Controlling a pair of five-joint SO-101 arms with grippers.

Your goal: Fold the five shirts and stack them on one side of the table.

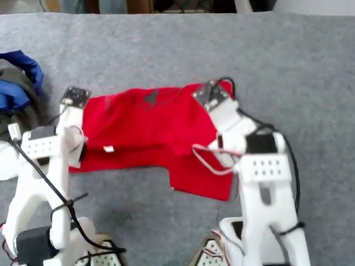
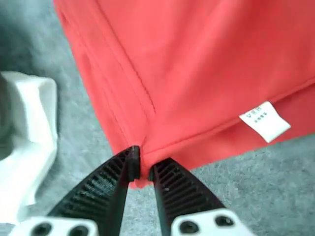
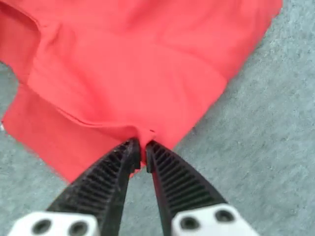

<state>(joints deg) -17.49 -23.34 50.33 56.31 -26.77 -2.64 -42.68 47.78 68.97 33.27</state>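
shirt: red shirt (image 1: 150, 124), frame centre | feel: soft, light, limp, likely sags between holds | left gripper (image 2: 142, 166): pinched narrow on hem corner | right gripper (image 3: 141, 147): pinching the edge toward frame right | grip: corners and seams

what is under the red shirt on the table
The red shirt lies on the grey mat, which shows all round it. The left gripper and right gripper each pinch its edge. Anything beneath its middle is covered.
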